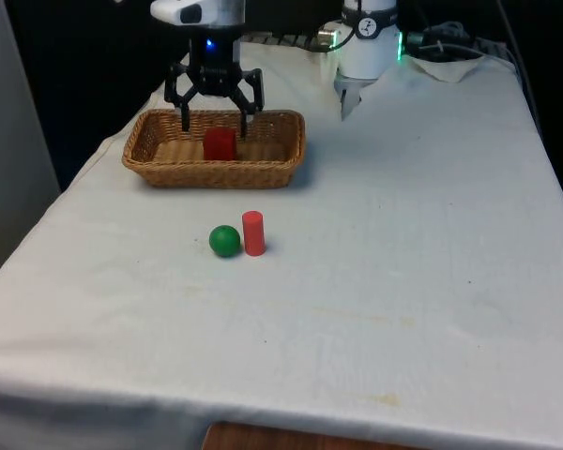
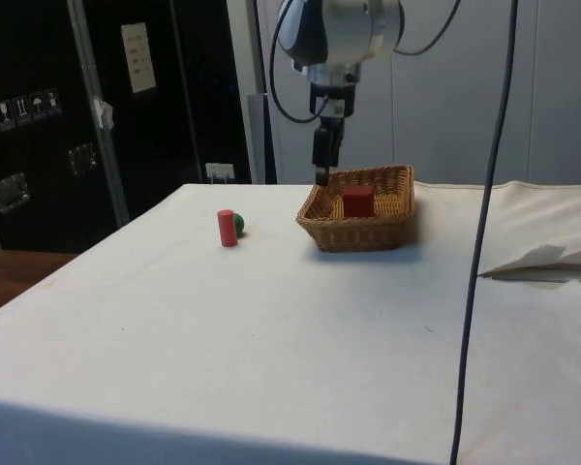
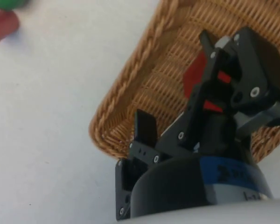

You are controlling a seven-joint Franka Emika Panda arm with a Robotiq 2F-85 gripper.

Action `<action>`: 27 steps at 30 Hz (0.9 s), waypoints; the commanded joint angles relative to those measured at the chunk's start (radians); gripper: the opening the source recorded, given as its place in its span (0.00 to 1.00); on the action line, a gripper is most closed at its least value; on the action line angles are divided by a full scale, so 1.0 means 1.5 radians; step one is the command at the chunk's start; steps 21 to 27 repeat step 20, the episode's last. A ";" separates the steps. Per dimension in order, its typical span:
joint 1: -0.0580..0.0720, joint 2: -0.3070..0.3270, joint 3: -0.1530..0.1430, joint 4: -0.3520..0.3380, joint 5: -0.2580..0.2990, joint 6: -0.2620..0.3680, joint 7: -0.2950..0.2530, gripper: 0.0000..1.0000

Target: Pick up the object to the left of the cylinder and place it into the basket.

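Observation:
A red block [image 1: 220, 143] lies inside the wicker basket [image 1: 211, 178] at the far side of the table, on the front view's left. My gripper [image 1: 215, 127] hangs just above the basket, over the block, open and holding nothing. In the side view the gripper [image 2: 322, 170] hovers over the basket's [image 2: 358, 232] left rim, with the block [image 2: 357, 201] inside. In the wrist view the block [image 3: 193, 77] shows below the spread fingers. A red cylinder [image 1: 253, 233] stands upright mid-table, and a green ball [image 1: 224, 241] touches it on the front view's left.
The basket stands near the table's edge on the front view's left. The robot's base [image 1: 368, 52] is at the far end, with crumpled cloth [image 1: 450, 66] beside it. Bare cloth stretches around the ball and cylinder.

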 commanded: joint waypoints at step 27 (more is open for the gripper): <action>0.023 -0.007 0.012 0.054 -0.016 -0.027 0.061 1.00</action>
